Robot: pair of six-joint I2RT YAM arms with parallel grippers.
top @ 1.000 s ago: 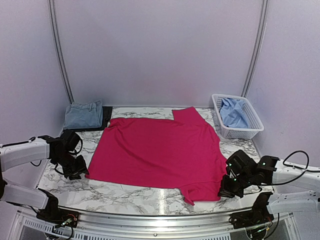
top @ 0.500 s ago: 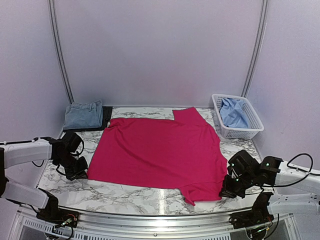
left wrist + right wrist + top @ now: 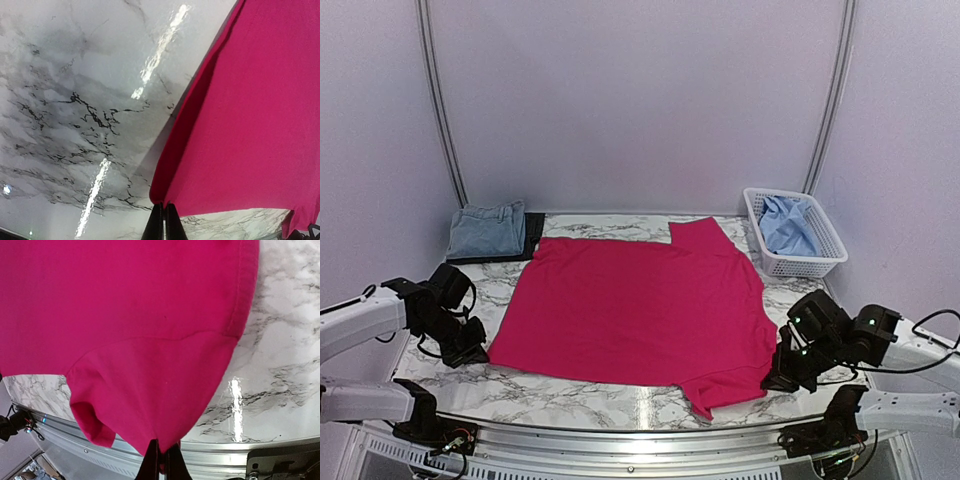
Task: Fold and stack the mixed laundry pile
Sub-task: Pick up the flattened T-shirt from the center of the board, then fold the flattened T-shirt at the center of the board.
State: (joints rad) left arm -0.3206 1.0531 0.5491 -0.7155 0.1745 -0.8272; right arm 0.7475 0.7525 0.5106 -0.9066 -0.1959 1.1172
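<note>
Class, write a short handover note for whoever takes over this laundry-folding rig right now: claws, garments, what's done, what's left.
Left claw: shut on the near-left corner of the pink T-shirt.
Right claw: shut on its near-right edge, by the sleeve.
The T-shirt lies spread flat on the table, unfolded.
Done: denim piece folded at far left, dark piece under it.
Light blue shirt is crumpled in the basket.
Left: fold and stack the T-shirt, then the blue shirt.
</note>
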